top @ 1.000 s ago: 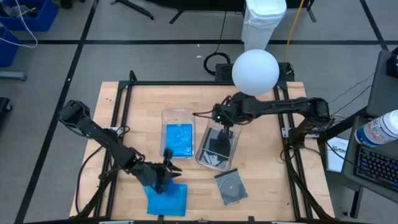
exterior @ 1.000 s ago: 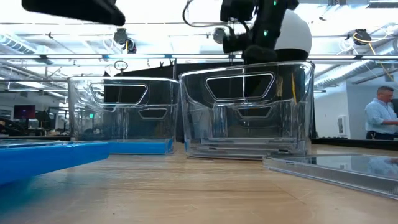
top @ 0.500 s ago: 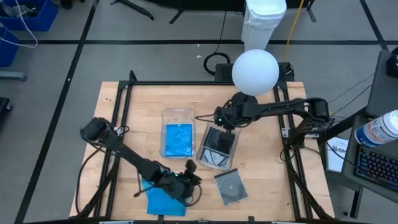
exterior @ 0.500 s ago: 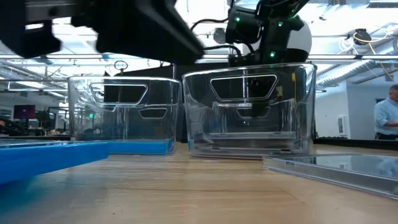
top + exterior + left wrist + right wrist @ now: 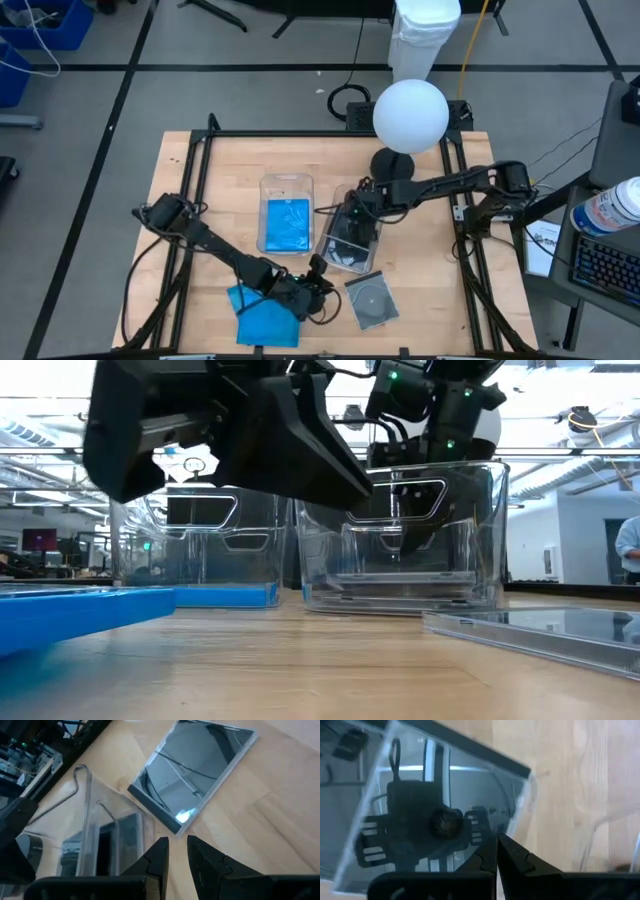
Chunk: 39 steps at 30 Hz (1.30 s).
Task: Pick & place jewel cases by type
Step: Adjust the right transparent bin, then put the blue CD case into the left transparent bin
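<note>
The clear case [image 5: 366, 299] lies flat on the tabletop [image 5: 420, 290] just in front of the right bin [image 5: 350, 240], awaiting sorting. I have the left fingers [image 5: 318, 281] beside it, a little apart and empty, ready to pick. The right fingers [image 5: 352, 212], closed and empty, hang inside that bin, above its cases.

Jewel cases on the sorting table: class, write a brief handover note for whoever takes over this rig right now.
Left gripper: slightly open, empty, between the blue cases and the clear case on the table.
Right gripper: shut, holding nothing, over the right bin.
Done: a blue case lies in the left bin; clear cases lie in the right bin.
Left: bin the three loose cases by type.
</note>
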Each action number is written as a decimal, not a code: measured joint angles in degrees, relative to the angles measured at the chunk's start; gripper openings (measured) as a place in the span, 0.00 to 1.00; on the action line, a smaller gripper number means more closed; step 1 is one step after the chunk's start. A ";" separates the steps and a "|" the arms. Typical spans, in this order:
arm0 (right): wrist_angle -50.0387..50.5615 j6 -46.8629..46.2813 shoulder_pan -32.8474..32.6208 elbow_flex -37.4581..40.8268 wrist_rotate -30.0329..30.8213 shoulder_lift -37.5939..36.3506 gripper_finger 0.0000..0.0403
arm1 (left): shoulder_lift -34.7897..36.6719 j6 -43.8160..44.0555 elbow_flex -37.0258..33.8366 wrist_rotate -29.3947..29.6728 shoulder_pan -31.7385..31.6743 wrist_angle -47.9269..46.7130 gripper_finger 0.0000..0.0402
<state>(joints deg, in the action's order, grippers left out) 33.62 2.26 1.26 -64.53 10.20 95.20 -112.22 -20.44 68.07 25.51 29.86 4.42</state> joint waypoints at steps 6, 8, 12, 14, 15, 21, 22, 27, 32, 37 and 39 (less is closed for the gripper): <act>-2.96 0.12 -2.79 -0.02 -4.86 0.00 0.00 | 0.00 1.32 0.00 -0.48 -1.80 0.08 0.19; -3.36 0.05 -3.63 -0.02 -5.92 0.00 0.00 | 0.02 2.05 0.00 -0.88 -2.81 0.14 0.19; -1.64 0.40 -4.81 -0.02 -4.21 0.00 0.00 | 0.01 3.39 0.00 -4.91 -5.09 0.13 0.19; 0.68 0.40 -5.08 -0.02 -4.27 0.00 0.00 | 0.02 4.20 0.00 -5.82 -6.12 0.18 0.19; 1.63 0.33 -5.28 -0.02 -4.25 0.00 0.00 | 0.02 4.46 0.00 -6.09 -6.62 0.22 0.19; 1.98 -2.22 -6.67 -0.02 -4.11 0.00 0.00 | 0.02 3.42 -0.04 -7.85 -9.02 0.10 0.19; 1.66 -2.49 -6.98 -0.02 -4.07 0.00 0.00 | 0.02 3.40 -0.04 -9.02 -9.30 0.13 0.19; 0.37 -3.85 -8.97 -0.02 -0.26 -0.02 0.00 | 0.02 0.11 -0.07 -11.01 -9.41 0.16 0.19; 1.90 -6.43 -10.82 -0.04 2.14 -1.12 0.00 | 0.02 -5.61 -0.09 -12.53 -7.56 1.88 0.19; 2.14 -9.72 -13.51 -0.09 12.27 -4.37 0.00 | 1.39 -11.09 -0.11 -10.48 -4.25 -1.59 0.19; 2.33 -10.21 -15.51 -0.11 17.66 -6.48 0.00 | 3.96 -12.10 -0.11 -8.66 -1.68 -6.87 0.19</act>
<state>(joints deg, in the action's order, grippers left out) 35.95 -7.95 -14.26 -64.64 27.86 88.72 -108.26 -32.55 67.96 16.85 28.18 -2.45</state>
